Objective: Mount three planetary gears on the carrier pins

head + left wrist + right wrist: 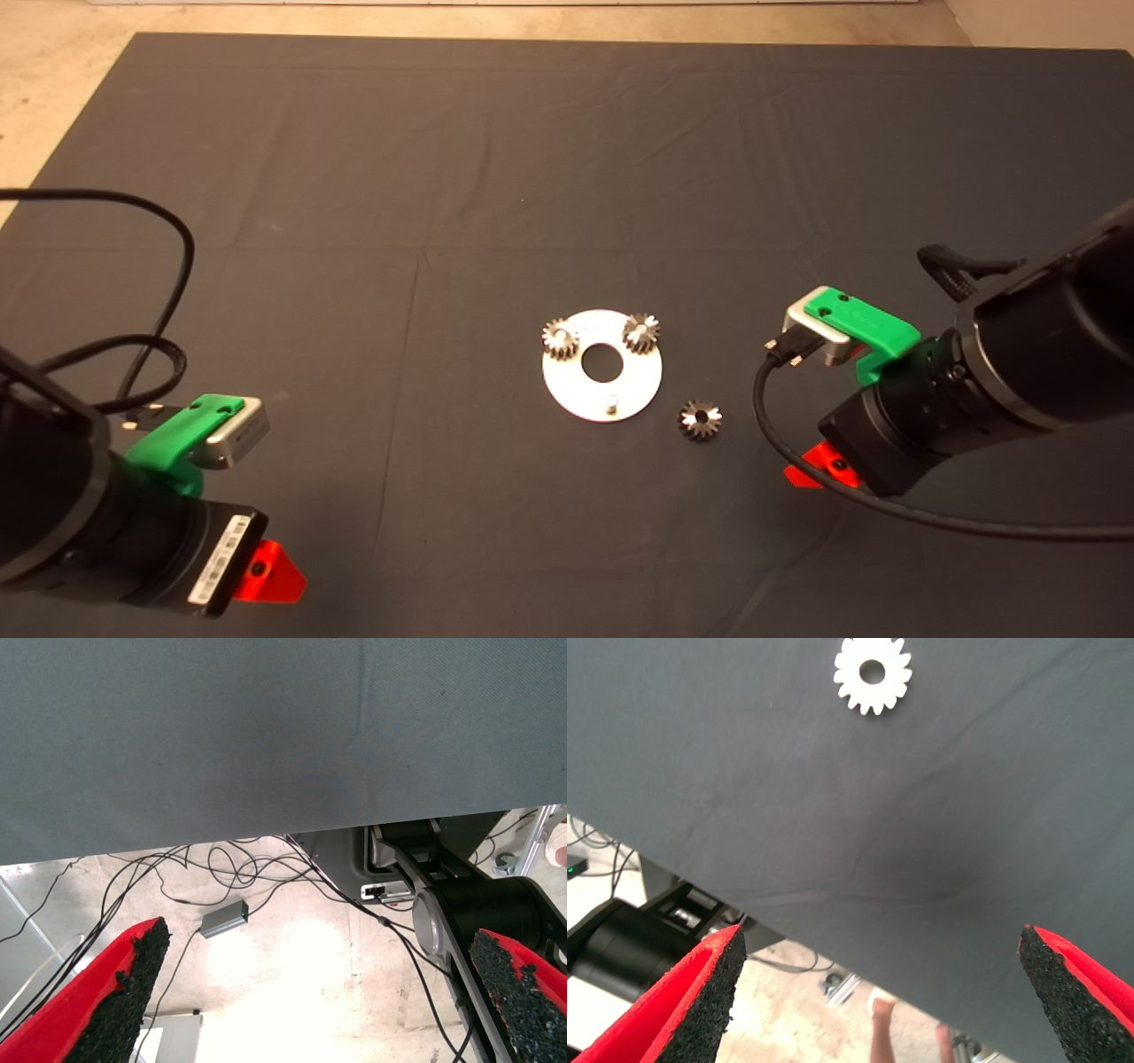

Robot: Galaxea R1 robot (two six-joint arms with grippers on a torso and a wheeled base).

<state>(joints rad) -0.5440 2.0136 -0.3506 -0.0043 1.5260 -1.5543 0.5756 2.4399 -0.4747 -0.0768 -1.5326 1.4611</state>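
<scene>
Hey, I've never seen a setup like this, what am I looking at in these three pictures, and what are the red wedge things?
This is a two-armed robot at a table with a dark mat. The big picture looks down from a camera above; the other two come from cameras on each wrist.

The red wedges are the fingers of each pincer. The left pincer waits at the mat's lower left edge, open and empty; its camera mostly sees cables on the floor. The right pincer, also open and empty, is near the loose gear, which lies on the mat beside the silver disc.

Two gears already sit on the disc's pins. One bare pin is unfilled. Nothing is held.
</scene>
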